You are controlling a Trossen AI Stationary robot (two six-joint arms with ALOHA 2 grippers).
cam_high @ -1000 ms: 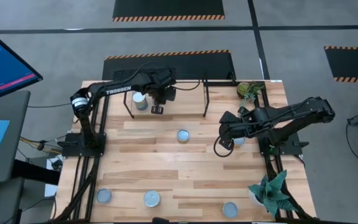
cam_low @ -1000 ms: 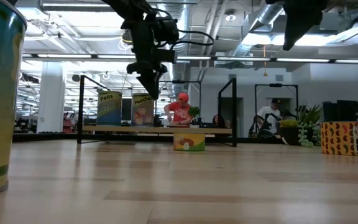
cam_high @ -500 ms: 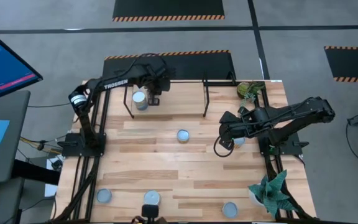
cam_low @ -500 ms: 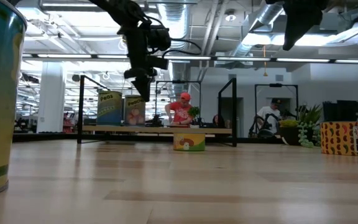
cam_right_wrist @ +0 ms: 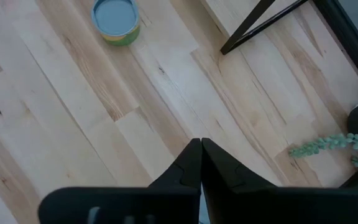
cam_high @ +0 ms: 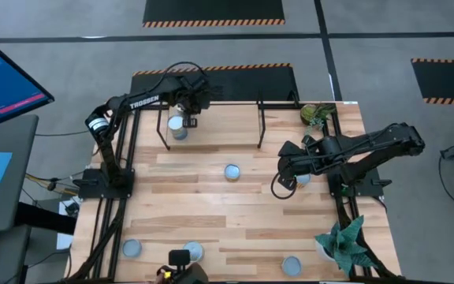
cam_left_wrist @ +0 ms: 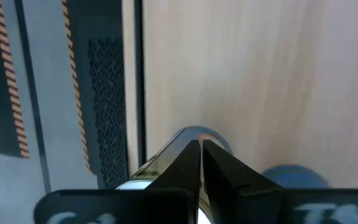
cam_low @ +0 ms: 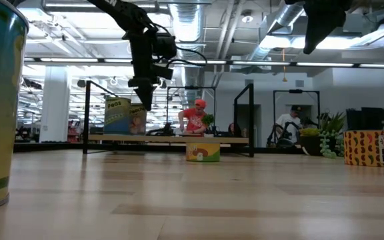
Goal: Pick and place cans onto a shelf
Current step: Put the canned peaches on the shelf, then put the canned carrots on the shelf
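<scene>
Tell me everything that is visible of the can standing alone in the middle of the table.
The can is a small, low cylinder standing upright on the wooden table, near its centre and in front of the shelf. From above, its round top looks pale blue-grey with a thin lighter rim. The low view shows its side label, yellow-green with orange and white. Nothing touches it except the table; both arms are away from it. The metal looks smooth, and no dent is visible.

hidden: can (cam_high: 300, 180) under right claw (cam_high: 288, 181) | labels (cam_low: 117, 115) unreadable (too small)
</scene>
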